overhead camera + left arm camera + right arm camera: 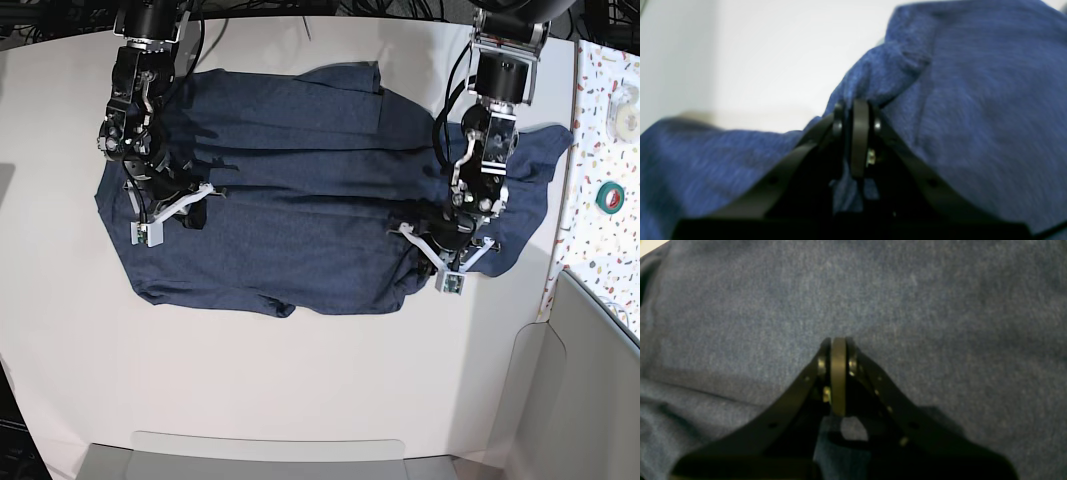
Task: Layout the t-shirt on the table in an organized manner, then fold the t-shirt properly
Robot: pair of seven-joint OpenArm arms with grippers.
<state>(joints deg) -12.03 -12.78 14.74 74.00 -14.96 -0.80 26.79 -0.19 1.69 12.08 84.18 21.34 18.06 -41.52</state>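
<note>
The dark blue t-shirt (300, 200) lies spread over the white table (300, 380), plain side up, with a sleeve reaching right. My left gripper (450, 278) sits at the shirt's lower right edge. In the left wrist view the left gripper (857, 108) is shut on a raised fold of the t-shirt (973, 100), with the table (773, 66) behind. My right gripper (142, 233) rests on the shirt's left part. Close up, the right gripper (839, 343) has its jaws together over flat cloth of the t-shirt (907, 306); a pinched layer cannot be made out.
A speckled strip (600, 150) runs along the table's right side, carrying a green tape roll (612, 193) and a pale roll (622, 100). A grey bin (600, 380) stands at the lower right, and a grey tray edge (270, 455) lines the front.
</note>
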